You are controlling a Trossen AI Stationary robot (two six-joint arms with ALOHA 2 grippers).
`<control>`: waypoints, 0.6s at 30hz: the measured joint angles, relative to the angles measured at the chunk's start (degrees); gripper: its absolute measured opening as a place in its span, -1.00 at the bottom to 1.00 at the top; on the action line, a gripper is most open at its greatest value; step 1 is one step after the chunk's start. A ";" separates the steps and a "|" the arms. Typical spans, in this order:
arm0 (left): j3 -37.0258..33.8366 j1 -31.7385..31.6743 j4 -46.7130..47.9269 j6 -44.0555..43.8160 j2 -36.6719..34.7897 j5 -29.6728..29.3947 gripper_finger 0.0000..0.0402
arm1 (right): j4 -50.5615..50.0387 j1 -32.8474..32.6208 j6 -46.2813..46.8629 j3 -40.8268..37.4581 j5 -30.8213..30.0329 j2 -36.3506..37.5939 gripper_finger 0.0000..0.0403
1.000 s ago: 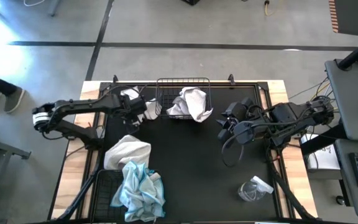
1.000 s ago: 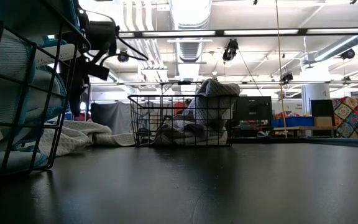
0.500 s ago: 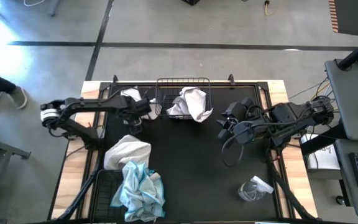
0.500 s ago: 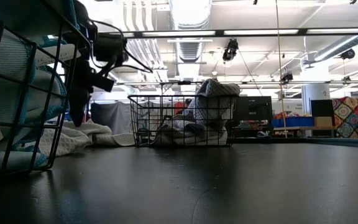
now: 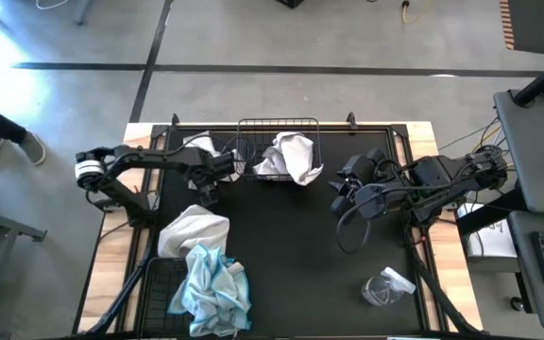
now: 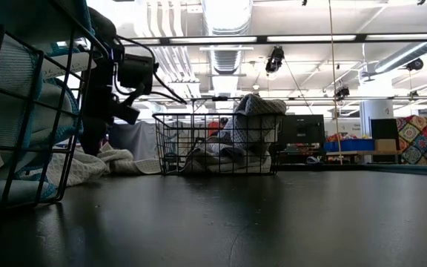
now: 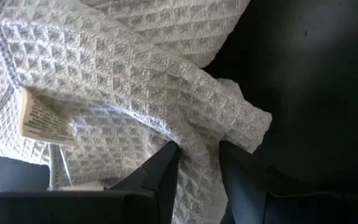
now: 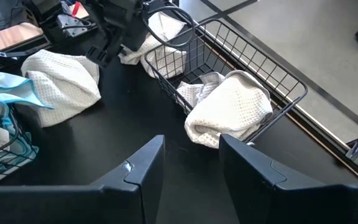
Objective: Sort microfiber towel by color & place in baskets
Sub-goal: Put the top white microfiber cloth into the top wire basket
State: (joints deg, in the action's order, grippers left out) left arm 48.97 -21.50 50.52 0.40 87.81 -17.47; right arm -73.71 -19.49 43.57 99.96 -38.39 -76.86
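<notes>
My left gripper points down at a white waffle towel that lies on the black mat just left of the far basket; it is shut on a fold of it. That basket holds another white towel. A third white towel lies on the mat beside the near-left basket, which holds light blue towels. My right gripper waits open over the mat's right half. My left gripper pinches a raised fold of the white towel between its two fingers, coming from above and pointing down. Several layers bunch in the gap. The rest of the towel lies slack on the mat, its paper label showing beside the fingers.
A clear plastic jar lies near the mat's near-right corner. The far basket's wire wall stands close to my left gripper. The middle of the black mat is bare. A person's foot shows on the floor at left.
My left gripper has moved toward the table's right, toward the far basket, and come down onto the white towel beside it; the arm has stretched out along the far edge. The right arm has kept still.
</notes>
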 joint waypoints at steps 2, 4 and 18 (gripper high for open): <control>0.00 0.00 -0.50 0.00 0.44 0.00 -0.49 | 0.00 0.00 0.00 0.00 0.00 0.00 -0.28; 0.00 0.00 -0.74 0.02 0.80 0.02 -0.49 | 0.00 0.00 0.37 0.00 0.00 0.00 -0.28; 0.00 0.00 -1.90 -0.96 3.83 0.00 -0.49 | -0.09 0.01 1.95 0.00 1.36 0.02 -0.28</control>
State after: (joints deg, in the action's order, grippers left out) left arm 48.97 -21.50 48.62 -0.56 91.64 -17.47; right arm -73.80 -19.48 45.52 99.96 -37.04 -76.84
